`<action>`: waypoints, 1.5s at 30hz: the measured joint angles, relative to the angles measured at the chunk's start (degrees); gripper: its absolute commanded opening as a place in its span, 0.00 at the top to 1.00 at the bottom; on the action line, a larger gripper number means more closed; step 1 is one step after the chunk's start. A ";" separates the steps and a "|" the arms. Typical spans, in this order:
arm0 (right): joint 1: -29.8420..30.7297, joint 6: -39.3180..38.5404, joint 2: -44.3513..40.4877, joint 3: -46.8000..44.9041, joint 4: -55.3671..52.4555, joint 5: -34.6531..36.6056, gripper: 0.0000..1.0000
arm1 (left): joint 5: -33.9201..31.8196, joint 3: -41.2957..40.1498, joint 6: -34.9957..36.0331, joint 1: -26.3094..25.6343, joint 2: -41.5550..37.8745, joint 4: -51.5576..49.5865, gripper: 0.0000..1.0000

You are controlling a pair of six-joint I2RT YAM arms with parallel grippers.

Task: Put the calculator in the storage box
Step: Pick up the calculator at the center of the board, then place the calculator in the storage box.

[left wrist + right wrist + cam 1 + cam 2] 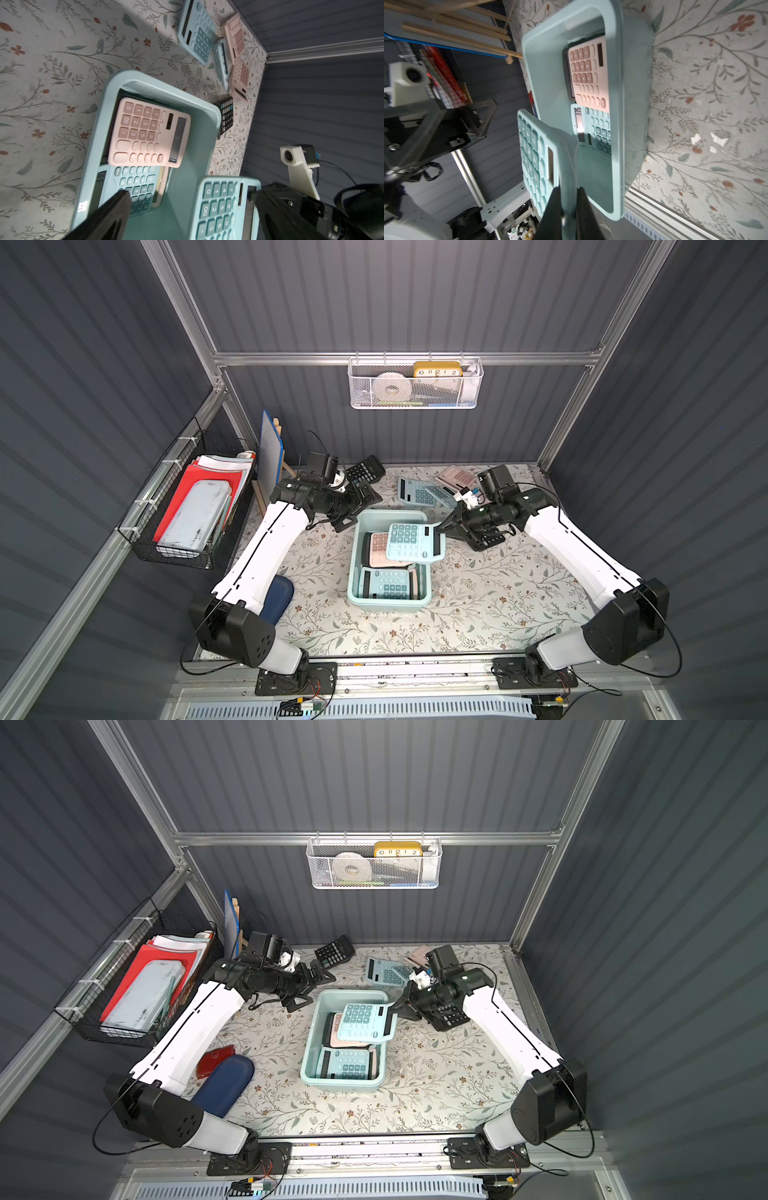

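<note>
Right wrist view: pale teal calculator (533,149), darker keys, clamped at display end by right gripper (569,193), tilted over storage box (618,104). Inside box: one pink unit (589,72), one teal unit (600,133), on top of others. Left gripper (356,510) splayed, empty. Six loose calculators (197,35) on table (478,605).

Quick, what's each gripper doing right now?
Left gripper: open, holding nothing.
Right gripper: closed on the teal calculator, above the storage box.
</note>
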 measured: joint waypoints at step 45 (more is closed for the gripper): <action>22.21 3.61 18.75 14.82 -13.73 28.85 1.00 | -7.65 -5.29 1.07 1.60 2.14 -0.17 0.01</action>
